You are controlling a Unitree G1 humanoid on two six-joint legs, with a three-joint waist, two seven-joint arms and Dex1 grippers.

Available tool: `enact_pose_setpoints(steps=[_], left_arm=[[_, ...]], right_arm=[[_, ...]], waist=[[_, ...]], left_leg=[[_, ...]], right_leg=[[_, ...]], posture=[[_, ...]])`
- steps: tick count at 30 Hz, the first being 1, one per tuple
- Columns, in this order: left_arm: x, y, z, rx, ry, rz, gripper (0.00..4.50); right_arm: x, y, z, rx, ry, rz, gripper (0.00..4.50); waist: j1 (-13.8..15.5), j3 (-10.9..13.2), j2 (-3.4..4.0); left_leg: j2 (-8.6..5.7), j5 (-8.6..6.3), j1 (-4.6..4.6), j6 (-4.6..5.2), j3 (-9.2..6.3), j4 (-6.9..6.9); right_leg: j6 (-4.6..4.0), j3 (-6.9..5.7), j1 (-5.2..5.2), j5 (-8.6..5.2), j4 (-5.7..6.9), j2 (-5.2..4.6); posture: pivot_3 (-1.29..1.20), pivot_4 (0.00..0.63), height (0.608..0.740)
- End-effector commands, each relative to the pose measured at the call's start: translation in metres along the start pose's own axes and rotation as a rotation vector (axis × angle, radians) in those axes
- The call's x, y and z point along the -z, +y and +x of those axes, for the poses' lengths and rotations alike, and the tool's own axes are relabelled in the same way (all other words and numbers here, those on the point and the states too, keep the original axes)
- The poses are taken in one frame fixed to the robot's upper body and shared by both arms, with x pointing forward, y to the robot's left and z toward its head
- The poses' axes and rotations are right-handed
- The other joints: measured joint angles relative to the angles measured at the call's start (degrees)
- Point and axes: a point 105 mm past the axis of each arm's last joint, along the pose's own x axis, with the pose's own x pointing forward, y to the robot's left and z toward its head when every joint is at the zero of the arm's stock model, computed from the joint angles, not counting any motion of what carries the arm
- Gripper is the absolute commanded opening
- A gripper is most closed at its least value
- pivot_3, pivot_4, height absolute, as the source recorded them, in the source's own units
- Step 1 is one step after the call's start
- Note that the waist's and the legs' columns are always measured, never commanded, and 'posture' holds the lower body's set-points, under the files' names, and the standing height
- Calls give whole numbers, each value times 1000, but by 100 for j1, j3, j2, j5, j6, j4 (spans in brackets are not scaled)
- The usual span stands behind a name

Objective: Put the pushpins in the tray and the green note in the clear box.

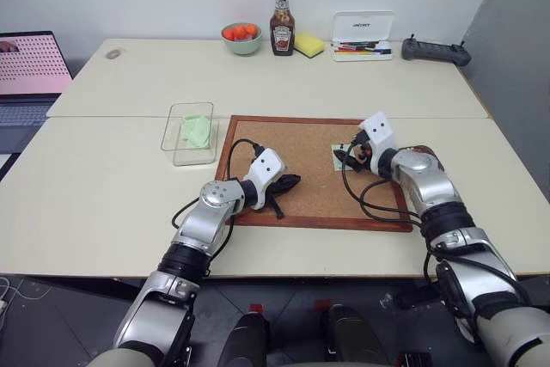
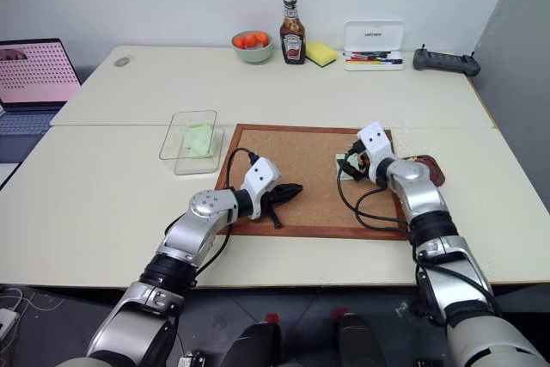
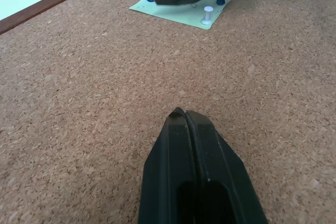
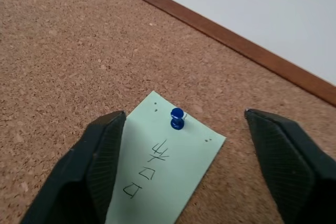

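The green note (image 4: 167,169) lay flat on the cork board (image 1: 301,161), toward its right side, pinned there; the right wrist view showed one blue pushpin (image 4: 177,118) upright near the note's far edge, with small holes at two corners and hand-drawn marks on the paper; the left wrist view showed two blue pins and a white pin (image 3: 208,16) standing on the same slip. The right tool (image 4: 186,156) hovered directly over the note with its two black fingers (image 4: 100,166) spread apart, one above the note's edge, the other beyond the opposite side, so that the blue pin stood between them and a little ahead of the tips; nothing was gripped. The left tool (image 3: 186,116) rested low over bare cork near the board's front-left part, fingers pressed together and empty, well apart from the note. The tray (image 2: 432,169) sat on the tabletop (image 1: 103,186) just beyond the board's right edge, partly hidden by the right arm; the clear box (image 1: 191,132) stood just left of the board, a crumpled green paper (image 1: 198,131) inside it
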Motion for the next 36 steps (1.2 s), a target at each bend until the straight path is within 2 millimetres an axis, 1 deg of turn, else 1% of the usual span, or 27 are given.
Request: enact_pose_setpoints(steps=[1, 4, 6, 9, 10, 14, 15, 21, 27, 31, 33, 36], left_arm=[[9, -8, 0, 19, 32, -9, 0], [9, -8, -1, 17, 35, -8, 0], [10, -8, -1, 16, 36, -7, 0], [11, -8, -2, 14, 40, -8, 0], [12, -8, -2, 13, 42, -7, 0], [13, -9, -2, 11, 51, -9, 0], [14, -8, -3, 11, 55, -11, 0], [21, -7, -2, -3, 89, -14, 0], [22, -6, -1, -11, 95, -11, 0], [23, -7, -1, -9, 97, -11, 0], [23, -8, 0, -7, 98, -11, 0], [23, -9, 0, -7, 97, -10, 0]], right_arm=[[-18, -4, 4, 9, -60, -36, 2806], [-21, -4, 6, 11, -69, -34, 2118], [-21, -5, 7, 13, -71, -34, 1758], [-22, -7, 6, 16, -73, -38, 1108], [-22, -8, 5, 17, -74, -40, 990], [-24, -10, 3, 16, -87, -46, 92], [-26, -10, 2, 13, -96, -46, 24], [-42, -9, -1, 1, -179, 12, 24], [-54, -8, -6, -5, -234, 40, 24], [-57, -8, -9, -2, -243, 42, 24], [-59, -9, -14, 2, -253, 41, 24], [-64, -18, -29, 31, -274, 36, 24]], waist=[[0, 0, 0], [-2, 0, 0], [-2, 0, 0], [-4, 0, 1], [-5, 0, 0], [-6, 0, 1], [-6, 0, 1], [-5, 0, 1], [-3, -3, 5], [-4, -4, 7], [-4, -4, 7], [0, -5, 8]], left_leg=[[0, 0, 0, 0, 0, 0], [0, 0, 0, 0, 0, 0], [0, 0, 0, 0, 0, 0], [0, 0, 1, 0, 0, 0], [0, 0, 0, 0, 0, 0], [0, 0, 1, 0, 0, 0], [0, 0, 0, 0, 0, 0], [0, 0, 0, 0, -1, 0], [0, 0, 3, 0, 0, 0], [0, 0, 7, 0, -1, 1], [0, 0, 7, 0, -1, 1], [0, 0, 6, 0, -2, 1]], right_leg=[[0, 0, 0, 0, 0, 0], [0, 1, 0, 0, 0, 0], [0, 1, 0, 0, 1, 0], [0, 1, 0, 0, 1, 0], [0, 1, 0, 0, 1, 0], [0, 1, 0, 0, 1, 0], [0, 1, 0, 0, 1, 0], [0, 1, 0, 0, 1, 0], [0, 1, 0, 0, 6, 0], [0, 1, 4, 0, 7, 0], [0, 1, 3, 0, 6, 0], [0, 0, 3, 0, 6, 0]], posture=[[0, 150, 740], [0, 150, 740], [0, 150, 740], [0, 150, 740], [0, 150, 740], [0, 150, 740], [0, 150, 740], [0, 150, 740], [0, 150, 740], [0, 150, 740], [0, 150, 740], [0, 150, 740]])
